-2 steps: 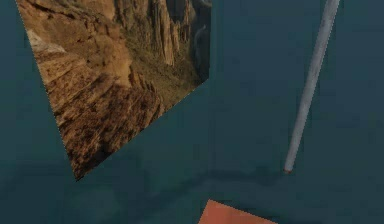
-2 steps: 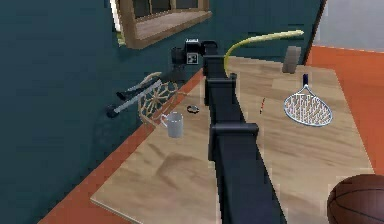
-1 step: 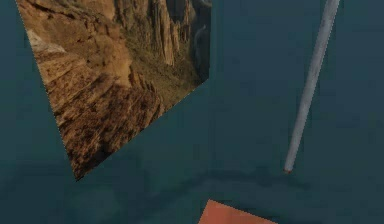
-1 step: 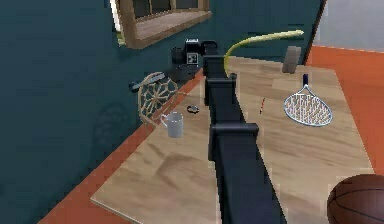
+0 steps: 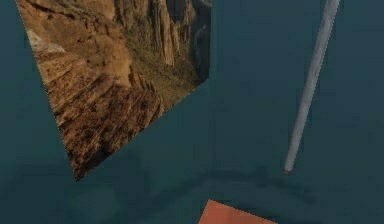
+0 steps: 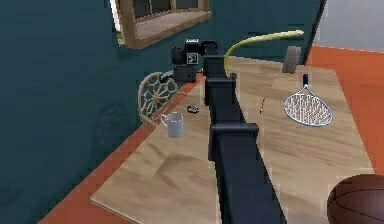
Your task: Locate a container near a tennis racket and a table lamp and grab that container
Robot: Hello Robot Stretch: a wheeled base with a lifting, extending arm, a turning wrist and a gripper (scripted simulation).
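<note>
The container to take is, judging by its shape, the small pale cup (image 6: 172,123) with a side handle. It stands upright on the wooden counter (image 6: 150,180), just left of the arm (image 6: 235,150) in the arm side view, near a round wire object (image 6: 155,95). The tennis racket (image 6: 308,105) lies right of the arm. A bent yellow-green stalk (image 6: 258,42), probably the lamp, rises farther out. The pincer (image 6: 184,56) sits beyond the cup, toward the wall. You cannot tell the pincer's state, nor whether it holds anything. Treat the cup as light, rigid, smooth and probably breakable. Take hold across the body, not the handle, because it may tip.
</note>
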